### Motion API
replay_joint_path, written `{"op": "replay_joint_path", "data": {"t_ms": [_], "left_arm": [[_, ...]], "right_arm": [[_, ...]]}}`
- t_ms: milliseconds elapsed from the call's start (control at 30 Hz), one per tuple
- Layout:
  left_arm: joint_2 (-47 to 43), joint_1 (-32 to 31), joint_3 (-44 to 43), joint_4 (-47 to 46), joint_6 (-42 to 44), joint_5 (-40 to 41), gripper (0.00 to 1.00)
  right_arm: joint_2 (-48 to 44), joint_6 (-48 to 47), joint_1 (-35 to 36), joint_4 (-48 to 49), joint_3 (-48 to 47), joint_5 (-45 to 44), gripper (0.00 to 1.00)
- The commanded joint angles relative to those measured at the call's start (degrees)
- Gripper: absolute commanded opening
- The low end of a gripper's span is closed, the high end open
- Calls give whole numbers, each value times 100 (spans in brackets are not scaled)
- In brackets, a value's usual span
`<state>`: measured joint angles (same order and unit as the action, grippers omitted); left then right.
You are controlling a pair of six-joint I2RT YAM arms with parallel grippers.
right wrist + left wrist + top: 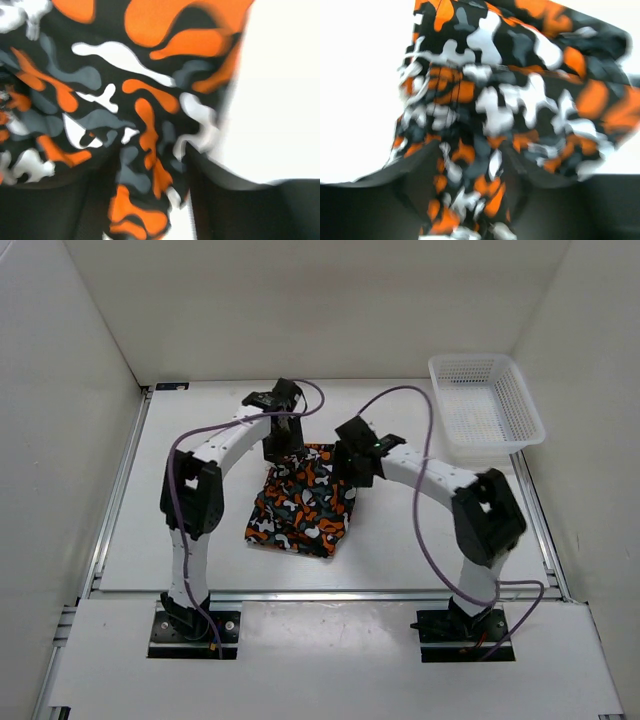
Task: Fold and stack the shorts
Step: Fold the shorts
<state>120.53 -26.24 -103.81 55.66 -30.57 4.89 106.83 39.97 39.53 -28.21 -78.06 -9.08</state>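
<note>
Top external view puts the shorts [300, 508] near the middle of the table [231, 523] as a compact, roughly square bundle. Its near edge lies flat and its far edge is tucked under both wrists.

In the left wrist view the printed cloth is gathered into a bunch that runs down between the dark fingers [380, 200], but the left jaws are opening above the shorts at the far left corner. The right wrist view shows much the same. A strip of cloth passes between its fingers [235, 200], with bare table just beside it, and the right jaws are opening above the far right edge. Both wrist views are blurred.

This looks like a fold just laid down, with both hands letting go and leaving. To do it well, the left arm [215, 445] and right arm [430, 472] had to travel together at one height. They had to keep the edge taut between them, lay it square, and let go only once the cloth rested. Uneven travel would have skewed the fold.

A white mesh basket [485, 405] sits well apart at the far right corner.
</note>
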Motion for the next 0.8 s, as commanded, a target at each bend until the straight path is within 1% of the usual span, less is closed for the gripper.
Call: {"op": "replay_joint_path", "data": {"t_ms": [0, 33, 67, 133, 167, 200, 233, 267, 300, 333, 367, 400, 433, 467, 500, 533, 667, 767], "left_arm": [[-1241, 58, -271, 410, 86, -67, 67], [-1425, 58, -271, 463, 86, -67, 69], [-1819, 110, -271, 524, 86, -67, 69], [-2312, 110, -62, 595, 86, -67, 69], [-2602, 110, 87, 526, 86, -67, 69], [-3205, 110, 428, 412, 25, -67, 69], [-3542, 110, 632, 332, -45, -67, 69], [-3876, 110, 860, 245, -107, 81, 69], [-4201, 110, 1080, 183, -186, 213, 70], [-4813, 110, 1508, 182, -387, 345, 70], [-5098, 110, 1722, 113, -484, 642, 70], [-5632, 110, 1933, 60, -564, 758, 70], [-5881, 110, 2344, 59, -625, 855, 71], [-6109, 110, 2530, 7, -678, 935, 71], [-6312, 110, 2689, 6, -740, 1048, 77], [-6636, 110, 2908, 6, -740, 1050, 77], [-7165, 110, 3033, 191, -819, 1234, 77], [-7421, 110, 2981, 243, -872, 1287, 80]], "right_arm": [[-1425, -489, -112, -194, 114, -603, 63], [-1654, -577, -182, -307, 177, -673, 65], [-2074, -726, -182, -404, 177, -865, 69], [-2507, -832, -235, -764, 361, -1191, 79], [-2926, -832, -235, -905, 414, -1366, 82], [-3148, -832, -296, -1036, 484, -1534, 86], [-3368, -832, -297, -1273, 581, -1883, 91], [-3788, -832, -297, -1379, 790, -2026, 91], [-4001, -902, -297, -1476, 906, -2184, 91], [-4194, -903, -357, -1686, 1011, -2325, 91], [-4579, -824, -358, -1766, 1108, -2457, 91], [-4774, -763, -358, -1837, 1292, -2649, 91], [-4942, -762, -358, -1959, 1372, -2738, 92], [-5230, -666, -358, -2030, 1434, -2826, 92], [-5338, -613, -358, -2101, 1486, -2888, 93], [-5400, -543, -410, -2258, 1548, -2889, 93], [-5453, -358, -411, -2532, 1627, -3038, 98], [-5462, -244, -411, -2532, 1742, -3222, 100]]}}
